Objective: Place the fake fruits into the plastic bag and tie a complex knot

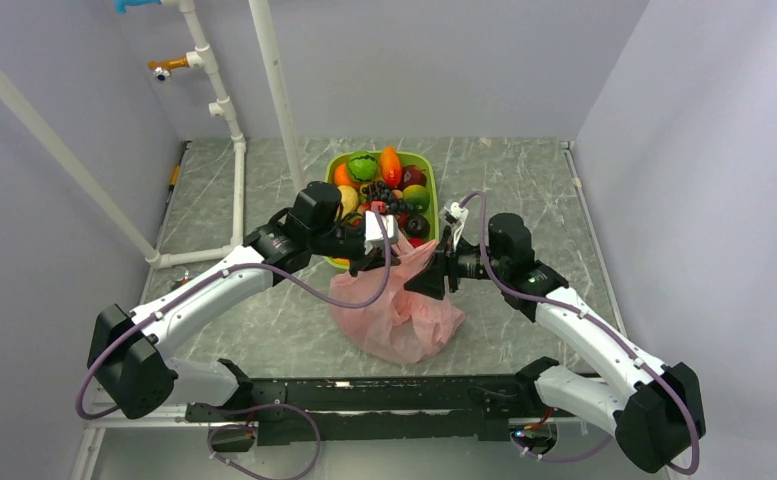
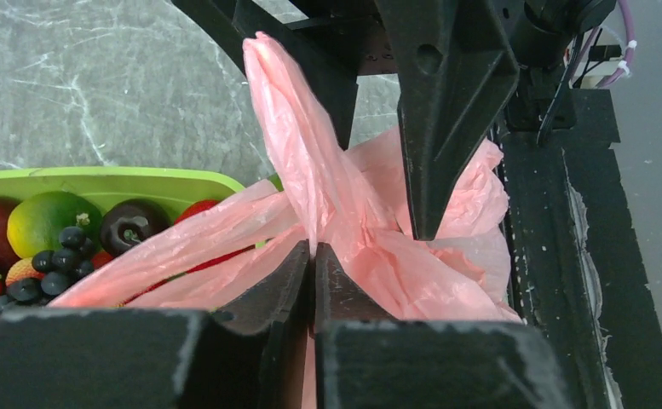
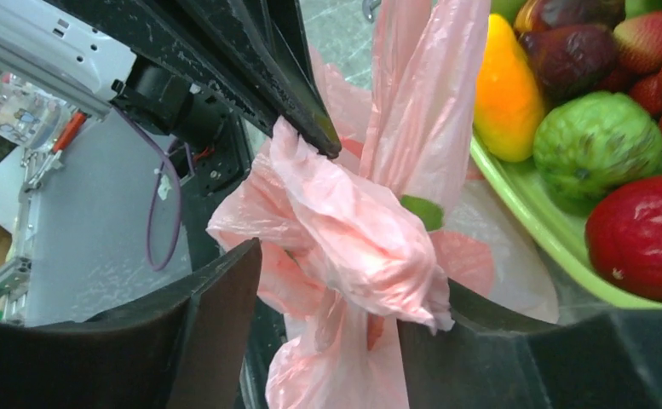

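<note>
Plastic bag (image 1: pixel 396 320) lies long axis near-far, top twd tray (image 1: pixel 432 190).

Thin crinkly translucent plastic bag (image 1: pixel 399 320); glossy plastic fruits (image 1: pixel 389 180); smooth marbled table (image 1: pixel 524 180).

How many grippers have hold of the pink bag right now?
1. The left gripper pinches a fold of the plastic bag near the green tray; the right gripper is open around the bunched plastic beside it.
</note>
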